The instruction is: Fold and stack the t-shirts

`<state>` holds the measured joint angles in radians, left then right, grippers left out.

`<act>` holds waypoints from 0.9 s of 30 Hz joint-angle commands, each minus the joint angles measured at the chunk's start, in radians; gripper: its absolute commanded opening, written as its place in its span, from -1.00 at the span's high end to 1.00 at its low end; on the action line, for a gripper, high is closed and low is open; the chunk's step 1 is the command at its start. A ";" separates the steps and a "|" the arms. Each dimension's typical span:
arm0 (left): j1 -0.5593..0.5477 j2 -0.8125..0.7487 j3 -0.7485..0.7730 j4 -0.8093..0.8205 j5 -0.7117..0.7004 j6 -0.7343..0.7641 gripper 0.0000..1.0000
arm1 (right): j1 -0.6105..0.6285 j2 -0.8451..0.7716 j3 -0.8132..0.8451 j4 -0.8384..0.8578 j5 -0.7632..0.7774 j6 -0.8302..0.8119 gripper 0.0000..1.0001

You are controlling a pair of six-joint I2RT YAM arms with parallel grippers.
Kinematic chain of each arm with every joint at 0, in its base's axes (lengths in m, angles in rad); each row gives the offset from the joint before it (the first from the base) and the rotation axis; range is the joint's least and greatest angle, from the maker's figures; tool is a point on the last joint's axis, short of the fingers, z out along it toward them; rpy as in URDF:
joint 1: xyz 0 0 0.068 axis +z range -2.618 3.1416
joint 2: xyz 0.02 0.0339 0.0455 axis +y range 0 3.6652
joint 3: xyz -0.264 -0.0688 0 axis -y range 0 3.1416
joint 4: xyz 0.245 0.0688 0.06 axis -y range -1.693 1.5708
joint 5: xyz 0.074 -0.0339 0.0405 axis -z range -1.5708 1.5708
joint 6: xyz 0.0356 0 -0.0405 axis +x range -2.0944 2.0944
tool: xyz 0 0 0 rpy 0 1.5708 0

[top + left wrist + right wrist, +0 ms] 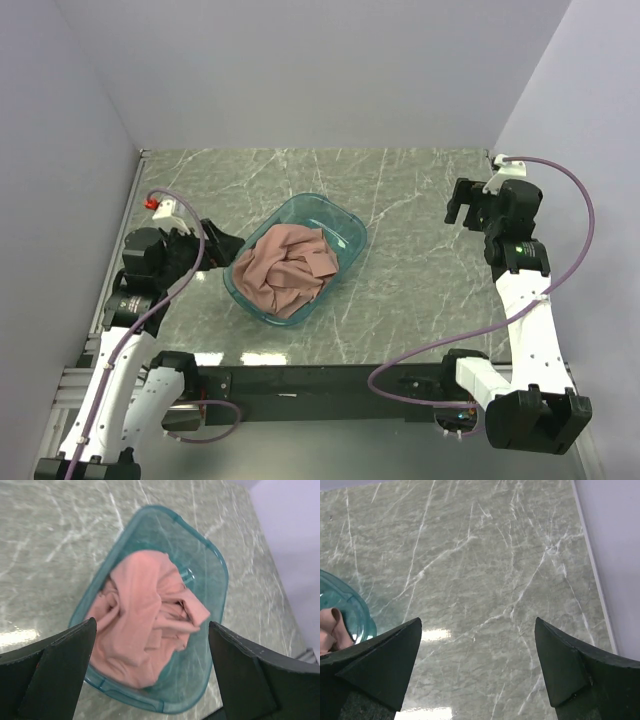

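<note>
Left wrist view: the dusty-pink t-shirt (145,615) lies bunched inside the teal plastic tub (220,570) — nothing is lifted out or folded yet. The left gripper (151,630) hangs above the heap, jaws spread wide and empty; the right gripper (477,622), also open, is over the marble tabletop (495,555), well apart from the tub. Next, I judge: descend and pinch a top fold — clear of the rim.

Bright, even light comes from overhead onto my surface (420,190). It throws white glare patches along the near edge in the top view and low in both wrist views. Shadows are faint and soft-edged. My jaws show dark and slightly blurred up close, and the left wrist view is a little soft overall.
</note>
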<state>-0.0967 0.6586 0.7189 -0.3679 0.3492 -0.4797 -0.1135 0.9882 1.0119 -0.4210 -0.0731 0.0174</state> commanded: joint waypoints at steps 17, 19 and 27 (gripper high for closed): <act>-0.632 0.209 0.089 -0.055 -0.345 0.272 -0.99 | 0.081 0.043 0.079 -0.453 -0.663 -0.772 -1.00; -0.721 0.303 0.106 -0.063 -0.407 0.332 -0.92 | 0.078 0.035 0.065 -0.446 -0.672 -0.766 -1.00; -0.779 0.555 0.172 0.042 -0.601 0.447 -0.48 | 0.058 0.017 0.040 -0.432 -0.682 -0.749 -1.00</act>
<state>-0.8722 1.1713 0.8307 -0.3996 -0.1238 -0.1123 -0.0448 1.0286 1.0626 -0.8513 -0.7269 -0.7170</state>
